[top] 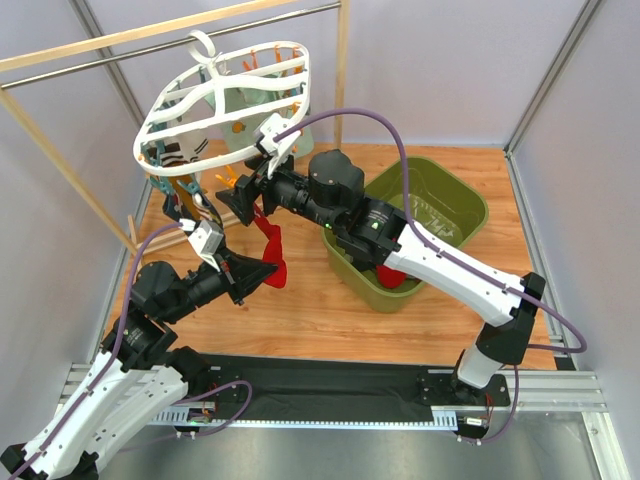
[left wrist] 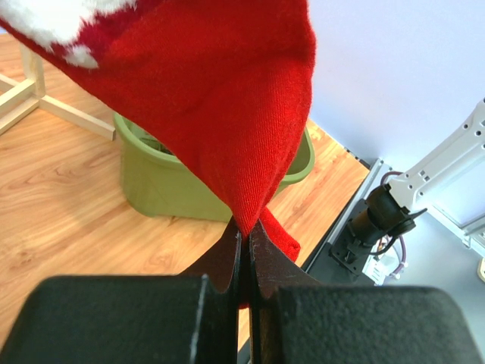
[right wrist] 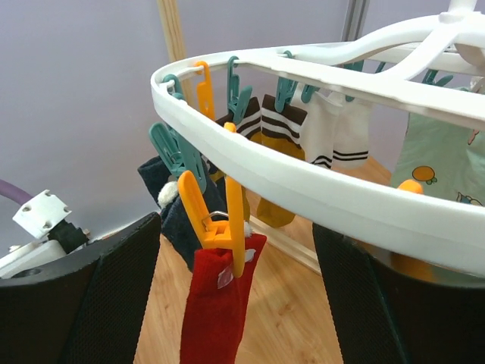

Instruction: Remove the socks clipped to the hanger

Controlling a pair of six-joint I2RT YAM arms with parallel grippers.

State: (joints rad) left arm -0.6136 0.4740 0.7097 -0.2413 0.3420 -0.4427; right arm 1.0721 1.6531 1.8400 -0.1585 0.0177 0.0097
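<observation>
Red sock hold: the left gripper (left wrist: pixel 246 239) is clamped shut on the lower end of a red knitted sock (left wrist: pixel 220 98), which runs up and away from the jaws.
Right gripper: the right gripper (right wrist: pixel 236 225) stands wide apart and grips nothing, with one finger on either side of an orange plastic clothespin (right wrist: pixel 193 201).
Clip: that clothespin bites the red sock's top edge and dangles from the rim of the large white plastic oval drying hanger (right wrist: pixel 303 189).
Sock's place: it hangs above the wooden counter (top: pixel 300 310), between the hanger and the left gripper, near the olive-green plastic tub (top: pixel 455 195).
Step in hand: this looks like freeing the one red sock; its bottom end is secured and its clip is not yet squeezed.
Next move: probably the right fingers close on the clothespin's upper legs to open its mouth while the left draws the sock down. The clip hangs loose, so the aim must be careful.
Arms and grippers: two of each.
Hanger and tub: one of each.
Things clipped, right wrist view:
- one red sock
- one dark navy sock (right wrist: pixel 176 235)
- two mustard yellow socks with brown-and-white striped cuffs (right wrist: pixel 265 125)
- white black-striped socks (right wrist: pixel 337 136), one or two, I cannot tell which
- one mint green printed cloth (right wrist: pixel 439 152)

Others may be hidden.
Clothespins: orange and teal, several of each; overlap prevents an exact count.
</observation>
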